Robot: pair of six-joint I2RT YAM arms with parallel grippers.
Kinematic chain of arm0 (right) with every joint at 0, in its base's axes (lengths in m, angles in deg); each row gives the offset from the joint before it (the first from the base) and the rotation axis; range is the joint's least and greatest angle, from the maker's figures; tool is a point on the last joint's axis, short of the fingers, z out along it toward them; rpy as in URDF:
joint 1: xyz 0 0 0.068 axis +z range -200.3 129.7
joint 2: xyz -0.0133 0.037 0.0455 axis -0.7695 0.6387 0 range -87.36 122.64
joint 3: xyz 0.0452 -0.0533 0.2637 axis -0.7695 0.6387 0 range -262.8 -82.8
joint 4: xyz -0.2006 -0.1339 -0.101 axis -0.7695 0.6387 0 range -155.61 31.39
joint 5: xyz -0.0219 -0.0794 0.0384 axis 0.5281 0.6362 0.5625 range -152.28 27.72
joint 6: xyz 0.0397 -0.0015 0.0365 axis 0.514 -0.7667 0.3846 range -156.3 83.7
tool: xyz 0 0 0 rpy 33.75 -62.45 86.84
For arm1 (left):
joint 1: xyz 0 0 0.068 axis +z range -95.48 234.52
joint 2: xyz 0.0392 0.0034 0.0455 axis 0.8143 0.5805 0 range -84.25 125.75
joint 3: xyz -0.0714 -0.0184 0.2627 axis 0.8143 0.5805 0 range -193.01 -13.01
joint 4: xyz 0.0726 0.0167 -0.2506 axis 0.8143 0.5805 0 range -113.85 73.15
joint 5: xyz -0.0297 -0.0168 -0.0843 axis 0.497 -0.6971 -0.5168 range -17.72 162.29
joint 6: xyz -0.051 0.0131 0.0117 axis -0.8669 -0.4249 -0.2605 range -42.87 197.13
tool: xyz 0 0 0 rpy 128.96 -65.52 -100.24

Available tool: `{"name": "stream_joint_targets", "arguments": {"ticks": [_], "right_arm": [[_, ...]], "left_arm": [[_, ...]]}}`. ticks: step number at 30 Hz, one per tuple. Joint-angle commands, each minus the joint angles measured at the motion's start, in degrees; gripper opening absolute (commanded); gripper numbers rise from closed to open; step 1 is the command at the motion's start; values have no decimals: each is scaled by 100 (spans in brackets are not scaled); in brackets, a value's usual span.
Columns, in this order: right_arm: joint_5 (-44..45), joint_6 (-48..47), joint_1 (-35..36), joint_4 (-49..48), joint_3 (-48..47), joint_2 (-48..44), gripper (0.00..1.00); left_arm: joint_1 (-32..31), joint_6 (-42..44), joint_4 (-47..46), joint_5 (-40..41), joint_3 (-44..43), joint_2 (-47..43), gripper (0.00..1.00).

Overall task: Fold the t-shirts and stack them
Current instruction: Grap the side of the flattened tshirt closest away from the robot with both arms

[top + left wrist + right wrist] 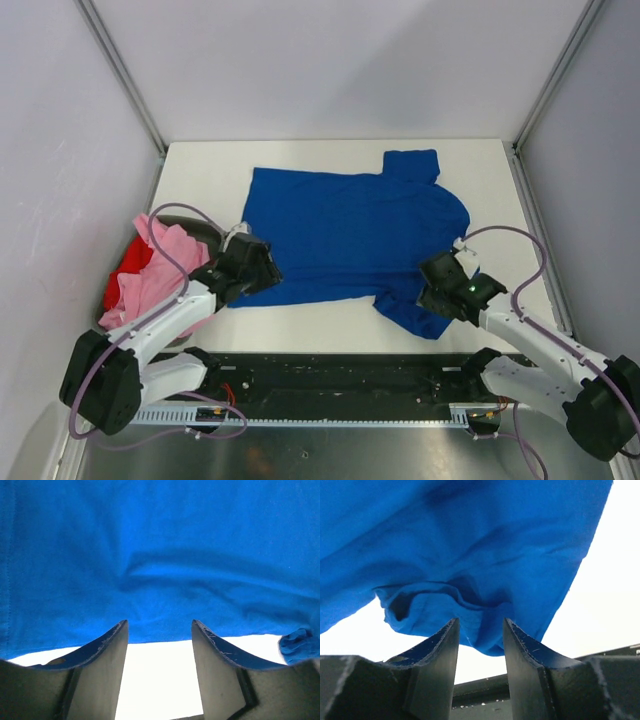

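Blue t-shirt (350, 235): lies spread across the middle of the white counter (300, 160), plain side up. One sleeve points toward the far right corner. The other sleeve lies at the near right edge, bunched and partly folded over itself.

Pink t-shirt (165, 265) and red t-shirt (118, 290): crumpled together in a heap at the left edge of the counter, pink on top, red showing at the outer left side. The heap is just beside the blue t-shirt and does not overlap it.

Left arm (150, 330): reaches past the heap to the near left corner of the blue t-shirt. Left jaws: spread. The wrist view shows bare counter between them and the shirt's near edge lying across their tips. Nothing is pinched.

Right arm (540, 340): reaches to the bunched near sleeve. Right jaws: spread, with a gap between them. A rolled fold of blue cloth sits at the tips. The cloth is not clamped.
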Motion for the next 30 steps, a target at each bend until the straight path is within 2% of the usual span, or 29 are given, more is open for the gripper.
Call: {"name": "stream_joint_targets", "arguments": {"ticks": [1,9,14,21,30], "right_arm": [[684,1264,376,550,200,-143,44],[909,2120,416,831,611,-940,42],[782,2398,384,779,918,-1412,40],[612,2507,360,594,1134,-1442,39],[574,2512,349,416,1255,-1389,39]], "left_arm": [[-325,429,-142,-290,-366,116,58],[-1877,1309,-814,-646,-1477,1465,52],[-2563,1659,-1199,-1006,-2231,2465,51],[-3037,1876,-1576,-1605,-2902,3527,52],[-3196,1913,-1712,-1840,-3344,4159,55]]}}
